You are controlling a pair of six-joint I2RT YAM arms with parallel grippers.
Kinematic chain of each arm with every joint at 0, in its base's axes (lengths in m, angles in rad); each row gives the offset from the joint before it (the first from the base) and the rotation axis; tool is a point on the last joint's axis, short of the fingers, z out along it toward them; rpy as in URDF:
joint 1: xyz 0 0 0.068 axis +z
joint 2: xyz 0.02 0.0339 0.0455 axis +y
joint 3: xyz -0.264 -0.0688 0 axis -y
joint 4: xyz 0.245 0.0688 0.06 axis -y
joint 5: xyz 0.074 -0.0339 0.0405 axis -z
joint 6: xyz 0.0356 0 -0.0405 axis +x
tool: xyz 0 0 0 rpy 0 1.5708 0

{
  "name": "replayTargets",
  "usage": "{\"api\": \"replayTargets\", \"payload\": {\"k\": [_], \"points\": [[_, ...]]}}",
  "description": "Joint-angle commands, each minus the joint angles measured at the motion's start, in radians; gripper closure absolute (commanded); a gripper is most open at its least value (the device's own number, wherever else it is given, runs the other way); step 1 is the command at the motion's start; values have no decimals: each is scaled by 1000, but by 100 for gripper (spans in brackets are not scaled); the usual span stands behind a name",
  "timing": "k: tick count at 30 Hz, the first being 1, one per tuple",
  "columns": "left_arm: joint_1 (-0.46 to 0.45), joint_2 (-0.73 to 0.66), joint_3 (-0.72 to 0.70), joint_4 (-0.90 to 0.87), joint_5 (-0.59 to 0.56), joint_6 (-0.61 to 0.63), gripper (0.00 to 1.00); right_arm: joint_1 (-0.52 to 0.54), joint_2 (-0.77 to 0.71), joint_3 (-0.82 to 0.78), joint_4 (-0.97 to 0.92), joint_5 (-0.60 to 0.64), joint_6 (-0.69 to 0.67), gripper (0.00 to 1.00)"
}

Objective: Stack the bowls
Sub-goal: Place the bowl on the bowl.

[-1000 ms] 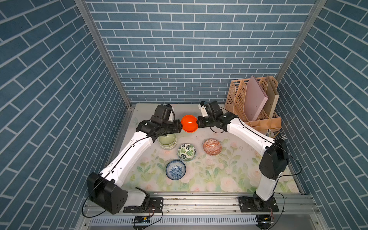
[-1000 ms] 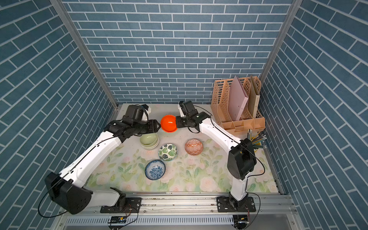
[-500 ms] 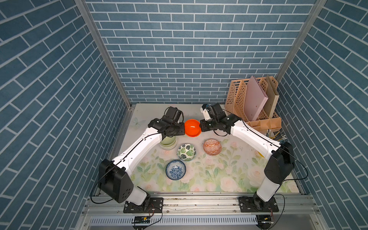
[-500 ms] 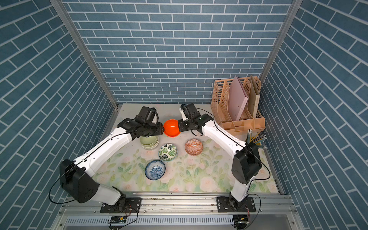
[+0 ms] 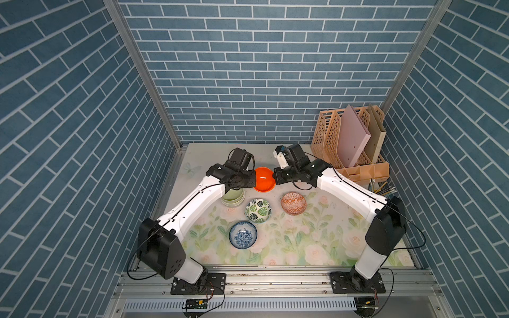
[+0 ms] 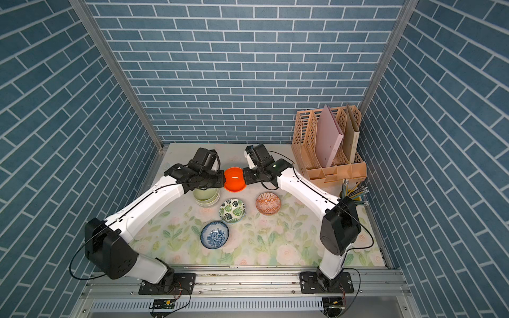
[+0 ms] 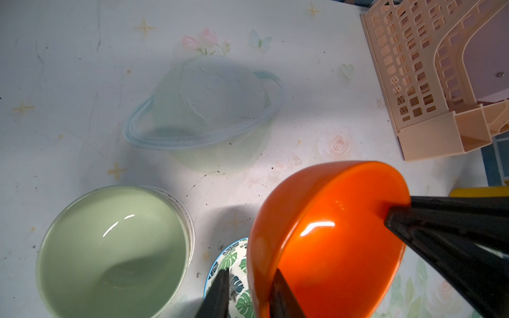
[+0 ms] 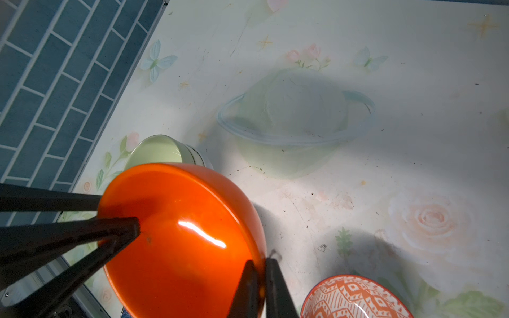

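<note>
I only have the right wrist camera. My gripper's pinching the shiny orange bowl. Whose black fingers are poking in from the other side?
Observer: The left gripper's; both top views show the left arm meeting the orange bowl opposite yours.
Operator: Has it grabbed on?
Observer: Not quite. In the left wrist view its jaws straddle the rim, with a gap beside the outer finger.
Operator: Any bowls I can't see?
Observer: Yes, a blue-white floral bowl sits nearest the arm bases in both top views.
</note>
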Motion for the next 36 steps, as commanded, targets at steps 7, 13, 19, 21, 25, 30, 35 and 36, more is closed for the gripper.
{"api": "replayTargets", "payload": {"k": [7,13,19,21,25,30,35,36], "points": [[0,14,-23,-19,-43,7,100,16,-13,29,26,-18,-11,100],[4,-6,-23,-30,-84,-14,100,18,-6,29,46,-39,-11,92],[56,-23,-25,-63,-89,5,100,17,-33,26,64,-53,-34,47],[96,-40,-27,-74,-78,18,100,17,-72,1,94,-59,-49,43],[161,-59,-11,-107,-44,44,100,16,-201,-123,202,-50,-58,42],[256,-60,-11,-160,29,92,100,7,-342,-280,305,-9,-53,40],[320,-60,-34,-190,101,112,100,-2,-361,-336,308,-13,-57,40],[332,-56,-41,-189,111,113,100,-4,-359,-343,309,-16,-58,40]]}}
